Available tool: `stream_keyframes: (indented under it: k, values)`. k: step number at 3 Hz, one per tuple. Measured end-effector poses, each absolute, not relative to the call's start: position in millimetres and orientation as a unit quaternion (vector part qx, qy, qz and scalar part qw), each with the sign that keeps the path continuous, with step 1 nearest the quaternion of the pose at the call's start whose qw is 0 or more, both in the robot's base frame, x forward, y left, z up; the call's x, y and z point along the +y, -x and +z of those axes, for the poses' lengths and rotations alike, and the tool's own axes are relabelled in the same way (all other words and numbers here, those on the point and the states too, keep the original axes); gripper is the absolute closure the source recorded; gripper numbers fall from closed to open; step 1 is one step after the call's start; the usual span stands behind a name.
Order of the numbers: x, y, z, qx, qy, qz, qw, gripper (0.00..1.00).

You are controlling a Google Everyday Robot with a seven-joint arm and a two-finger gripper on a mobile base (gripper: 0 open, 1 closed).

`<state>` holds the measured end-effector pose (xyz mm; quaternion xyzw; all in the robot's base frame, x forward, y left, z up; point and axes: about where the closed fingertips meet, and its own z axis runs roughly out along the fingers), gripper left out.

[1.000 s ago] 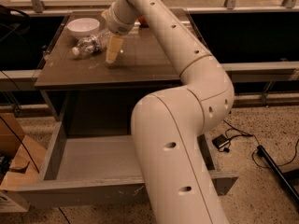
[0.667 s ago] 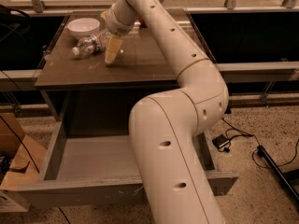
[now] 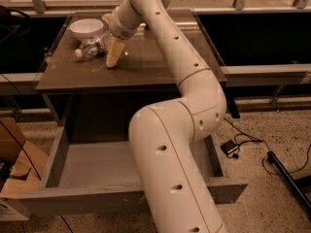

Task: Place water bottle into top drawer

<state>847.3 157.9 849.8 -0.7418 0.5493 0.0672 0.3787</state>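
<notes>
**Brown tabletop over an open drawer: hazards and stock**

Item 1, gripper (image 3: 113,57): one. It is tip-down on the table (image 3: 160,67), just right of the water bottle. It is almost fully open. From my seat it appears to hold nothing.

Item 2, water bottle (image 3: 91,47): one. It lies on its side on the tabletop near the back left, cap toward the left edge, between the gripper and the white bowl (image 3: 86,28). I cannot say whether the gripper touches it.

Item 3, white bowl: one, upright, just behind the bottle.

Item 4, top drawer (image 3: 97,164): one, pulled well out below the table, its grey inside bare where I can see it. The arm (image 3: 194,81) hides the right part.

Item 5, cardboard box (image 3: 19,169): one, on the floor left of the drawer.

Risks, as I judge them:
- A round, crinkled bottle lying flat may roll away from a side nudge, toward the left edge or into the bowl.
- A squeeze on thin plastic may let it slip out mid-carry.
- The arm's own elbow stands over the drawer, so the descent path looks tight and the bottle could land on the front panel or the floor.
</notes>
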Motion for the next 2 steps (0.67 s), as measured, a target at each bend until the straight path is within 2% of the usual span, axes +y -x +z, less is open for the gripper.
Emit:
stream_keyframes:
  k: [1, 2]
  values:
    - [162.1, -845.0, 849.2, 0.545, 0.746, 0.074, 0.376, 0.19]
    - [162.1, -844.2, 850.5, 0.545, 0.746, 0.074, 0.376, 0.43]
